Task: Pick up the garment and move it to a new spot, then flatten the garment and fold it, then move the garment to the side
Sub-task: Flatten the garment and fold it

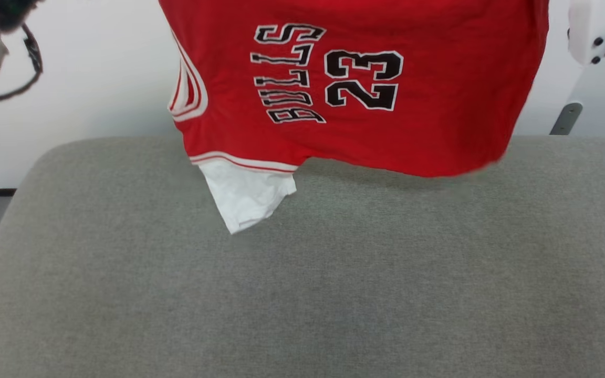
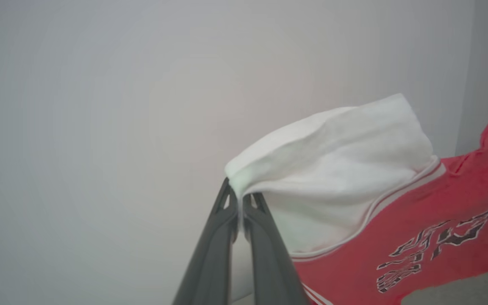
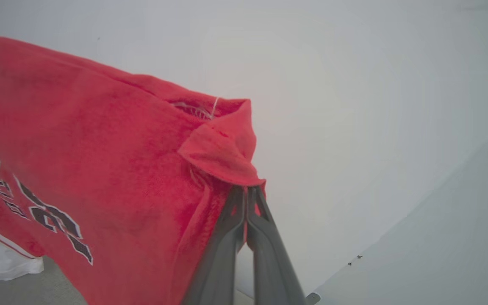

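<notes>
Hanging between my two pincers, the garment (image 1: 439,121) is stretched above the far edge of the grey cushioned surface (image 1: 334,294), its lettering turned sideways toward me and one white sleeve (image 1: 247,194) dangling lowest. My left gripper (image 2: 239,199) is clenched on the other sleeve's white edge. My right gripper (image 3: 246,192) is clamped on a red corner.

Head camera looks down from above, wrist cameras close, facing wall (image 2: 100,127), all sharing garment (image 1: 439,105)

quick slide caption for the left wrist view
Left gripper shut on the white sleeve of the red garment, held up before a pale wall.
</notes>
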Robot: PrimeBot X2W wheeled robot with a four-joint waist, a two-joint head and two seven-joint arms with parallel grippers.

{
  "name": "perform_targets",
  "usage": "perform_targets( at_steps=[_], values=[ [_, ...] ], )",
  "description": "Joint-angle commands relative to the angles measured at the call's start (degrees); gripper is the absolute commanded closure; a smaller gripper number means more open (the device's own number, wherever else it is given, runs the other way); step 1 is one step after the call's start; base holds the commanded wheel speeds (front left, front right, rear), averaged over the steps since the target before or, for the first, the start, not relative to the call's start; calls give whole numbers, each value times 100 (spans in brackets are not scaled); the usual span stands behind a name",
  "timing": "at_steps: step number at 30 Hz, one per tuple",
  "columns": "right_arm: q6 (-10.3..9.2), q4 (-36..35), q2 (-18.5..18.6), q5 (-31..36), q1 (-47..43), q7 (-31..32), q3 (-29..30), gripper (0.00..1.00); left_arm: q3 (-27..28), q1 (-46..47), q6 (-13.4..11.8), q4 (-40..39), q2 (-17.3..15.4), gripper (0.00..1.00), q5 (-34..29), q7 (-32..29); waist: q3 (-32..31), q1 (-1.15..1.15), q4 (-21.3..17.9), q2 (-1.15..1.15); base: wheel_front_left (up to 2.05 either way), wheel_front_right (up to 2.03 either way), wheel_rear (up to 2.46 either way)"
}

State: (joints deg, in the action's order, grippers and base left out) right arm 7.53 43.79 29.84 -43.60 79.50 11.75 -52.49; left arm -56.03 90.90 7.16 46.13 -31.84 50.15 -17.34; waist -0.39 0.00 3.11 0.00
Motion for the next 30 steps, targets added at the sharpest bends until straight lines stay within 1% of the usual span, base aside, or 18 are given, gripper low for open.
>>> perform_targets(
  at_steps=[1,5,9,13,16,17,20,22,24,25,26,27,30],
  values=[
    [-8,-40,19,14,71,14,96,100,-28,129,38,36,15,100,12,52,22,0,-54,0,0,0,0],
    [-8,-109,63,19,109,124,311,100,-160,352,28,70,-2,100,91,159,294,0,-99,0,0,0,0],
    [-8,-98,50,128,258,146,588,100,-276,632,30,144,-21,100,132,336,787,0,-131,0,0,0,0],
    [-7,58,-167,350,536,89,867,100,-315,1067,26,388,-32,100,84,436,1510,0,-240,0,0,0,0],
    [-8,406,-459,622,869,-50,1038,100,-309,1405,12,698,89,100,-24,563,2130,0,-351,0,0,0,0],
    [-8,559,-570,756,976,-171,1073,100,-296,1525,-26,825,172,100,-65,689,2302,0,-364,0,0,0,0],
    [-8,1100,-889,1155,1555,-690,1369,100,-260,2030,-304,1142,411,100,-272,1113,2882,0,-366,0,0,0,0],
    [-8,1453,-1042,1531,1931,-1342,1612,100,-182,2421,-505,1336,544,100,-395,1568,3232,0,-309,0,0,0,0],
    [-7,1771,-1167,1933,2211,-2035,1857,100,-69,2734,-643,1457,692,100,-446,2128,3521,0,-236,0,0,0,0],
    [-7,1932,-1229,2110,2327,-2263,1965,100,5,2884,-727,1527,742,100,-454,2388,3648,0,-196,0,0,0,0],
    [-7,2038,-1305,2252,2440,-2429,2061,100,66,3024,-722,1569,790,100,-449,2614,3774,0,-156,0,0,0,0],
    [-7,2110,-1357,2407,2567,-2542,2162,100,138,3129,-642,1599,846,100,-392,2811,3891,0,-114,0,0,0,0],
    [-8,2324,-1423,2774,2497,-2648,2257,100,231,3045,-399,1747,955,100,-282,3042,4114,0,50,0,0,0,0]
  ],
)
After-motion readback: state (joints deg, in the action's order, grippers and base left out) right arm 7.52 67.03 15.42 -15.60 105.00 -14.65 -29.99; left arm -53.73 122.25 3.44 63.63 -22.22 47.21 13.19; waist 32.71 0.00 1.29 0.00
